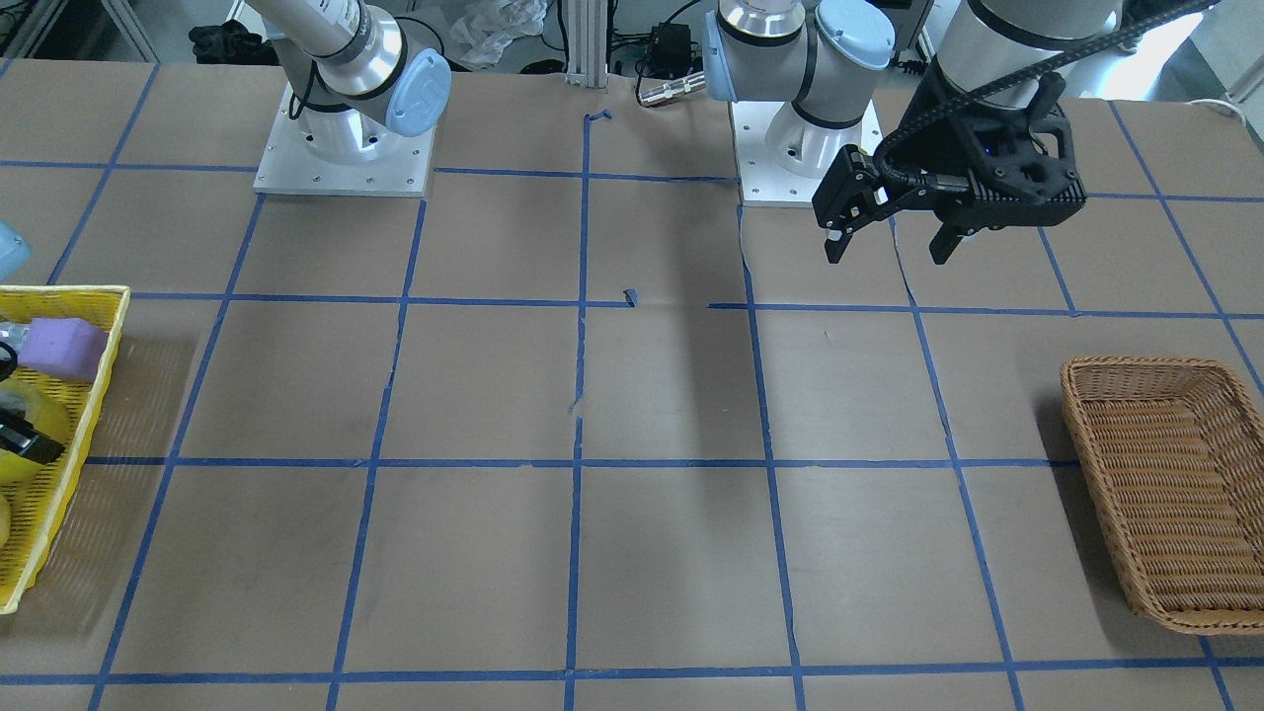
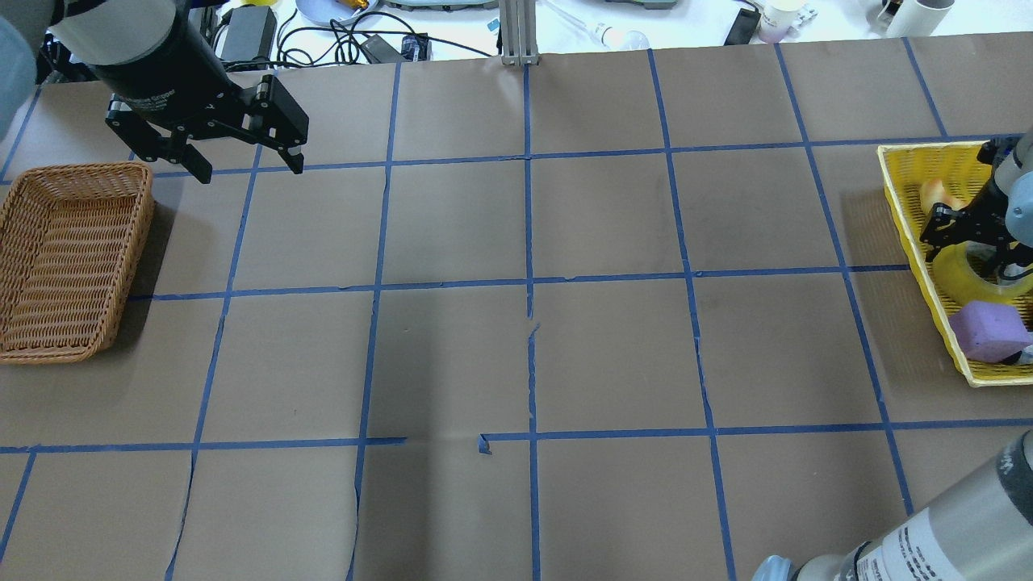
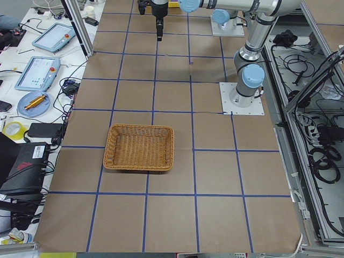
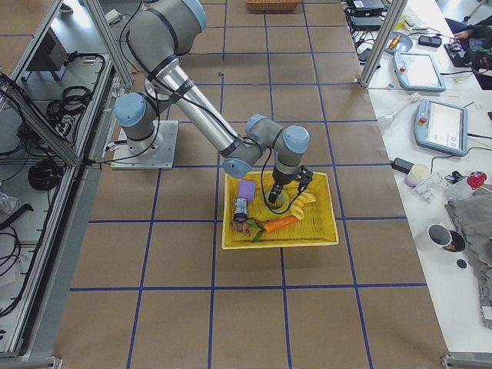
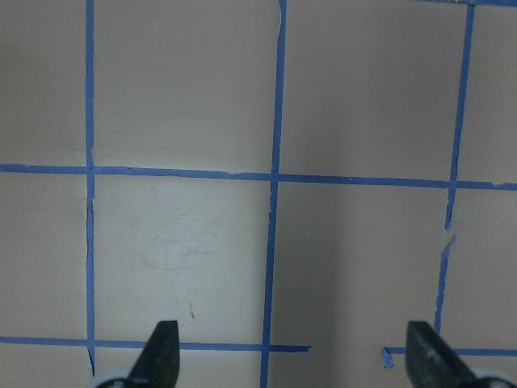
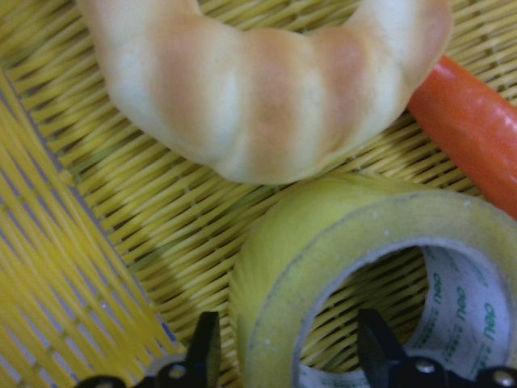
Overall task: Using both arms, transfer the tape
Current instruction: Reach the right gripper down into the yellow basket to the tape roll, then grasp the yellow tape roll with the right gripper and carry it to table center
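The tape (image 6: pixel 275 267), a thick translucent yellow roll with a white core, lies in the yellow basket (image 2: pixel 908 218) at the table's right end. It also shows in the overhead view (image 2: pixel 964 278). My right gripper (image 6: pixel 289 347) is down in the basket and open. One finger is outside the roll and one is inside its core, with a thin gap showing on the outer side. In the overhead view the right gripper (image 2: pixel 972 252) sits over the roll. My left gripper (image 2: pixel 249 169) is open and empty, held above the table near the wicker basket (image 2: pixel 69 258). It also shows in the front view (image 1: pixel 889 249).
In the yellow basket a bread ring (image 6: pixel 266 97) and a carrot (image 6: pixel 477 121) lie close behind the tape, and a purple sponge (image 2: pixel 984 329) lies beside it. The wicker basket holds nothing. Blue tape lines (image 5: pixel 275 178) grid the brown table.
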